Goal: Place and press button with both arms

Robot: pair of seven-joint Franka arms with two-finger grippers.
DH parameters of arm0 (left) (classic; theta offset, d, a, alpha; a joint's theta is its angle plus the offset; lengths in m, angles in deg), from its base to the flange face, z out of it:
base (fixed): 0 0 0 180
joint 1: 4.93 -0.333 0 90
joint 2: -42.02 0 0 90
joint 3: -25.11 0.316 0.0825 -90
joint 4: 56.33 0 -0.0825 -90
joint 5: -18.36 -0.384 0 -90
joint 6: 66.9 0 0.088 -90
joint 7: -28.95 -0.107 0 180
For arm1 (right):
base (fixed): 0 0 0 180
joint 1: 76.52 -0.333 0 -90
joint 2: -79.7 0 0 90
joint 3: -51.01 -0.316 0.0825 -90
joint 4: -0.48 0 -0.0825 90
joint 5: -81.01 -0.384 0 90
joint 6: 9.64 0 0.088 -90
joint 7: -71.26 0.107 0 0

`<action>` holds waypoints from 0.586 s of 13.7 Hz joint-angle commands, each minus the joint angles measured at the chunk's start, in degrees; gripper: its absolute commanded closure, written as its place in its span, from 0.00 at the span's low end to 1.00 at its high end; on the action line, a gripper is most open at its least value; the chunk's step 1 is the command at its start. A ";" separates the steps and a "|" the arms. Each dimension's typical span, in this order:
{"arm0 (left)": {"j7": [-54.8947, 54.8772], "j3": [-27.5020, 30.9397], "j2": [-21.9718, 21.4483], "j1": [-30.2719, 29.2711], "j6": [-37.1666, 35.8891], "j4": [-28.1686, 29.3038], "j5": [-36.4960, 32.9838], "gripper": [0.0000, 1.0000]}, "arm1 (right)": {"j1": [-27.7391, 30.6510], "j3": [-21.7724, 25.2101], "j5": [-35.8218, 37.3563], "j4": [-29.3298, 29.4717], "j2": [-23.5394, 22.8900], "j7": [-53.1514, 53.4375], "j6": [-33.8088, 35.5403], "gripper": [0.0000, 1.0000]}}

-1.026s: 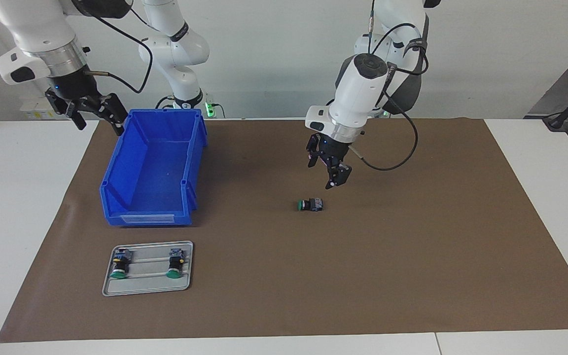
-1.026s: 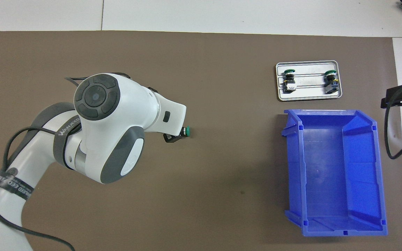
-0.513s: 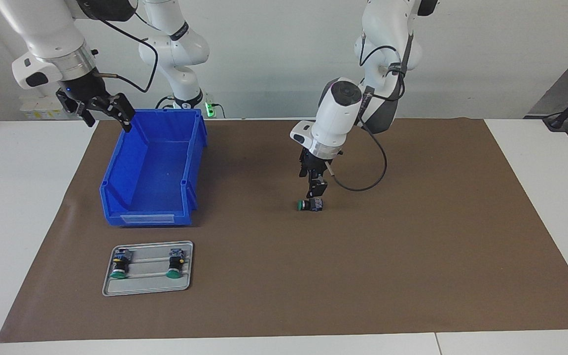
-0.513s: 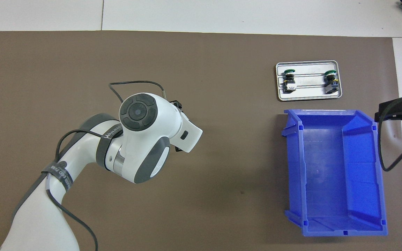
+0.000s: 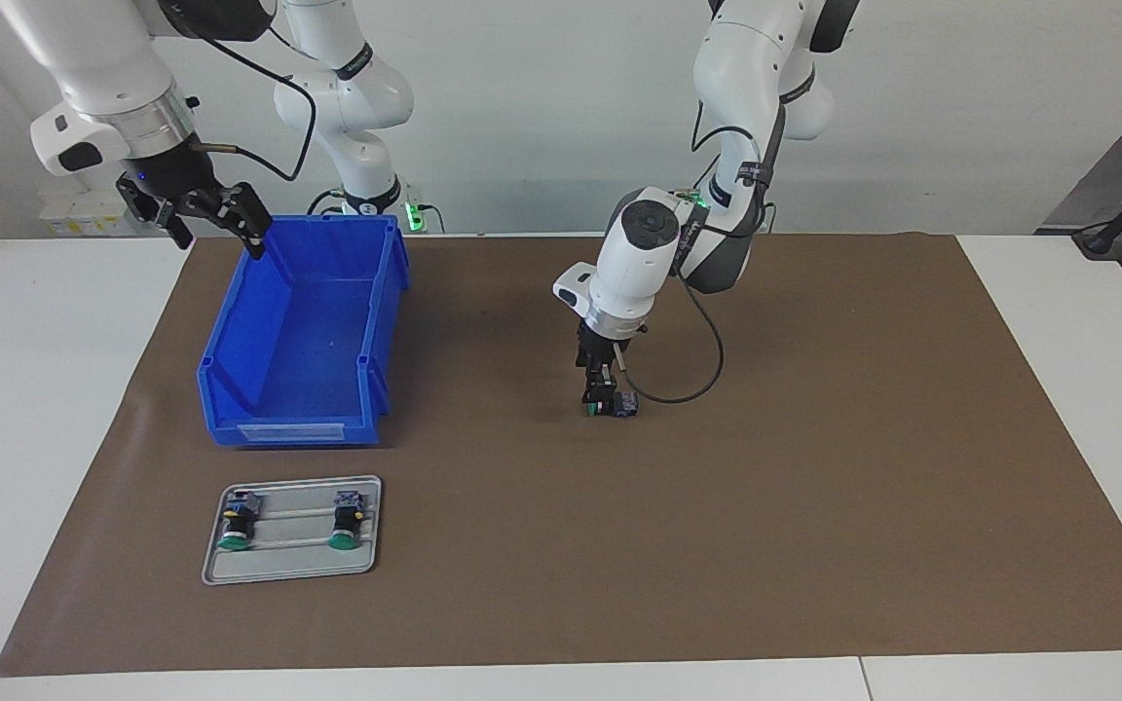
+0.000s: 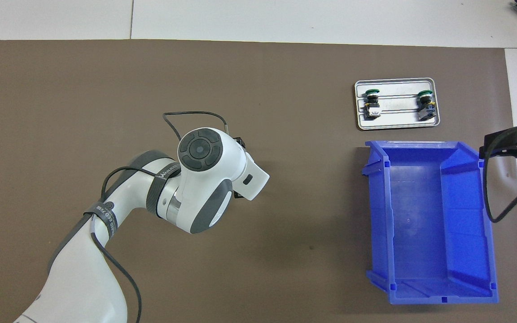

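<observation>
The white left arm (image 6: 106,251) carries a grey band reading "WANEED" (image 6: 163,172), the rest unreadable. Its black left gripper (image 5: 602,399) is down at the small green-capped push-button switch (image 5: 617,404) lying on its side on the brown mat (image 5: 766,506) mid-surface; I cannot tell how far its fingers are apart. The silver metal tray (image 6: 433,103) holds two similar green-capped switches (image 6: 372,101). The blue plastic bin (image 6: 429,224) holds nothing. The right gripper (image 5: 205,214) hovers over its rim, fingers spread, holding nothing.

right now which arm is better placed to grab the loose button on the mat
Left. The left gripper is down at the loose button mid-mat, fingers around its cap end. The right gripper hangs in the air over the blue bin's rim, at the right arm's end of the table.
</observation>
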 commanded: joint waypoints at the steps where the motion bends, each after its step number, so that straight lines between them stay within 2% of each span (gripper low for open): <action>1: -1.32 0.74 0.30 -0.18 2.27 1.12 -0.11 0.27 | 0.45 -0.32 0.04 -1.46 1.46 0.51 0.02 0.00; 8: -1.50 1.01 1.35 -0.62 8.59 4.46 -0.11 0.23 | 0.10 -0.49 0.04 -1.38 1.46 0.51 0.02 0.00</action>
